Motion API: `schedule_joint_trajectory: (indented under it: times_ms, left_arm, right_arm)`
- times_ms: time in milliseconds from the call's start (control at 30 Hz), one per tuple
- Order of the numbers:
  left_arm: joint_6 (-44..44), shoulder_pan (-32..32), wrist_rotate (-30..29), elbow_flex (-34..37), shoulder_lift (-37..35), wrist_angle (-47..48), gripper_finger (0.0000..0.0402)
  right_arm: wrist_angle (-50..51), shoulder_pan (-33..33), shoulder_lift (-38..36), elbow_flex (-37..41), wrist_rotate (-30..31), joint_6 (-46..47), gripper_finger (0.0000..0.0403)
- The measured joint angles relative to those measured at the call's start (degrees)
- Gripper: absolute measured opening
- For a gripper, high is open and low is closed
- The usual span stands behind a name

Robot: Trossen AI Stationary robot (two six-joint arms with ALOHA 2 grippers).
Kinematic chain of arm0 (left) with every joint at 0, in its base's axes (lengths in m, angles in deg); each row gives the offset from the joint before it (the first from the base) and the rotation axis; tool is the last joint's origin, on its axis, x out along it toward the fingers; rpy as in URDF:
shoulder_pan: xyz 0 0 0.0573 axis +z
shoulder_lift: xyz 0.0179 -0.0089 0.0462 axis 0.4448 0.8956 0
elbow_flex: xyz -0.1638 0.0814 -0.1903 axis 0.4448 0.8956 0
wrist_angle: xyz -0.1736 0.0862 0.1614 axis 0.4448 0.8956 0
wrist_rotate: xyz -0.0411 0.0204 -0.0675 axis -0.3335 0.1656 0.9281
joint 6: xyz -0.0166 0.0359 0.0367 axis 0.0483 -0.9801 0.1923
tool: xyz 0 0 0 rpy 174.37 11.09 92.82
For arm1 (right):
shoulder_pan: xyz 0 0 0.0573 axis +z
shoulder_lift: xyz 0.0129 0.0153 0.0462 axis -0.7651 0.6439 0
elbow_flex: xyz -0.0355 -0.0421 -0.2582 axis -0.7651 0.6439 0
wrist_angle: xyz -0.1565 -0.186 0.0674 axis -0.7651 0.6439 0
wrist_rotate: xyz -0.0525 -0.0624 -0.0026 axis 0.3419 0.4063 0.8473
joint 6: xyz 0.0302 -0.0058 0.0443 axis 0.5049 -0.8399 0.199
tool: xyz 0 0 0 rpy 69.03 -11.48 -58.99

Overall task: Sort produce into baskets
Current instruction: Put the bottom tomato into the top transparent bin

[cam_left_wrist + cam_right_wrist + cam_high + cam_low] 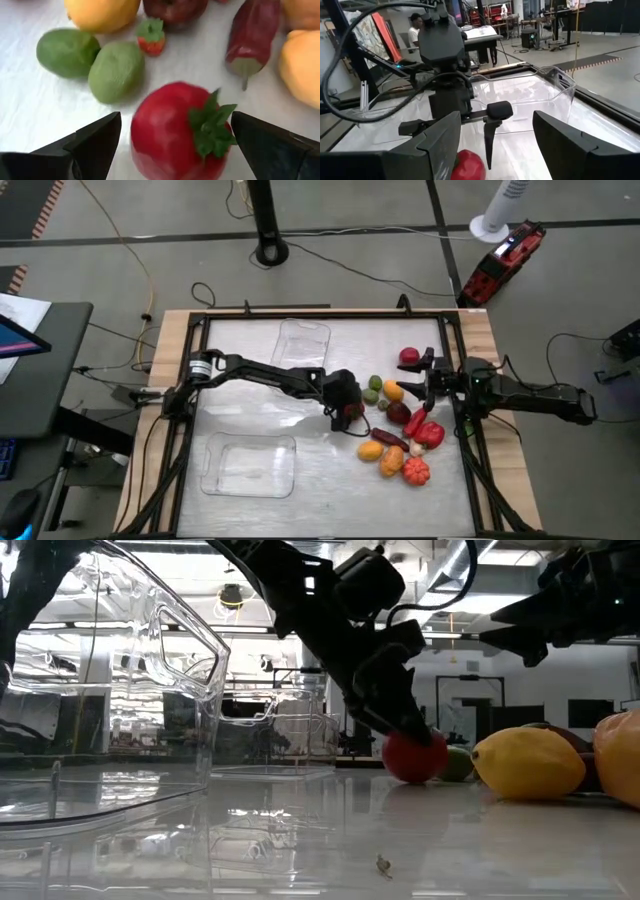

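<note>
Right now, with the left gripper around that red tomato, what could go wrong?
The left gripper is open around the round red tomato with green leaves; closing off-centre might roll it into the two green limes nearby. The waiting right gripper hovers over the produce pile, so lifting carelessly could risk the arms clashing.

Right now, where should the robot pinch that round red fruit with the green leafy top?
Best around its round middle, below the leaves. The red fruit lies on the table with its green top pointing sideways, so only one finger faces a smooth side. The left end effector is open with one finger on either side, coming from above. The right end effector waits open over the pile.
</note>
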Motion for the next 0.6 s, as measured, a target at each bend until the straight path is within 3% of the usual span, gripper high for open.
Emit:
schedule_joint_trajectory:
  times_ms: [167,600]
  left_arm:
    - [-2.4,0.0,0.0,0.0,0.0,0.7,0.0337]
    - [-0.8,0.0,1.0,0.0,-1.1,1.7,0.0223]
  right_arm:
    - [-1.3,0.0,0.0,0.0,0.0,-1.0,0.0277]
    - [-1.4,0.0,0.6,-0.2,-1.6,-0.8,0.0276]
